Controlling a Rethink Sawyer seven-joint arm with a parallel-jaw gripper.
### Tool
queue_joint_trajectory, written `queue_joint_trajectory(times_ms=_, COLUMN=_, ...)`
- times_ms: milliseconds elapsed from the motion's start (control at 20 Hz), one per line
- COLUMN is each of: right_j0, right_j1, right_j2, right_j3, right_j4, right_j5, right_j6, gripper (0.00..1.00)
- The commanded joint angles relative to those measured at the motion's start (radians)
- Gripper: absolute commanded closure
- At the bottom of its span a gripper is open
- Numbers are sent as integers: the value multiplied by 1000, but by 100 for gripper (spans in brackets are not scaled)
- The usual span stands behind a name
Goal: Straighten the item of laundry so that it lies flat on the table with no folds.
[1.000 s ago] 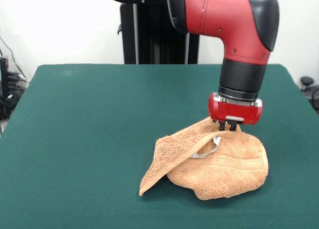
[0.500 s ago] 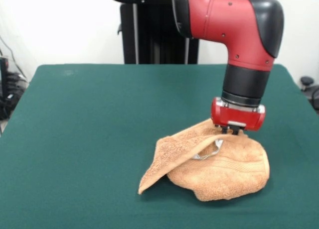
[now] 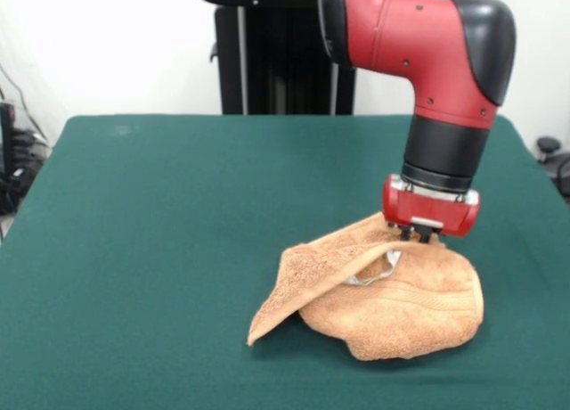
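The orange-tan towel (image 3: 392, 299) lies bunched and folded on the dark green table (image 3: 178, 214), toward the near right in the front view. One corner flap sticks out to the lower left, and a small white-grey label (image 3: 374, 269) shows under a raised fold. My gripper (image 3: 419, 238) points down at a slant at the towel's top edge. Its short dark fingers are pressed into the cloth, shut on the raised upper fold, which is lifted slightly off the heap.
The robot's black pedestal (image 3: 276, 53) stands behind the table's far edge. Dark cables and gear (image 3: 13, 160) sit off the table's left side, and a dark object (image 3: 552, 156) off its right side.
The gripper has shifted slightly to the right with the towel's upper fold, and the towel's right side has spread a little rightward.
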Motion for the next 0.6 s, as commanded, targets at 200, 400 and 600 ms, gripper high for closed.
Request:
queue_joint_trajectory(times_ms=200, right_j0=120, right_j1=40, right_j2=164, right_j3=164, right_j4=162, right_j5=-17, right_j6=413, gripper=100)
queue_joint_trajectory(times_ms=400, right_j0=123, right_j1=32, right_j2=179, right_j3=188, right_j4=182, right_j5=-23, right_j6=415, gripper=100)
queue_joint_trajectory(times_ms=600, right_j0=135, right_j1=23, right_j2=181, right_j3=203, right_j4=196, right_j5=-15, right_j6=427, gripper=100)
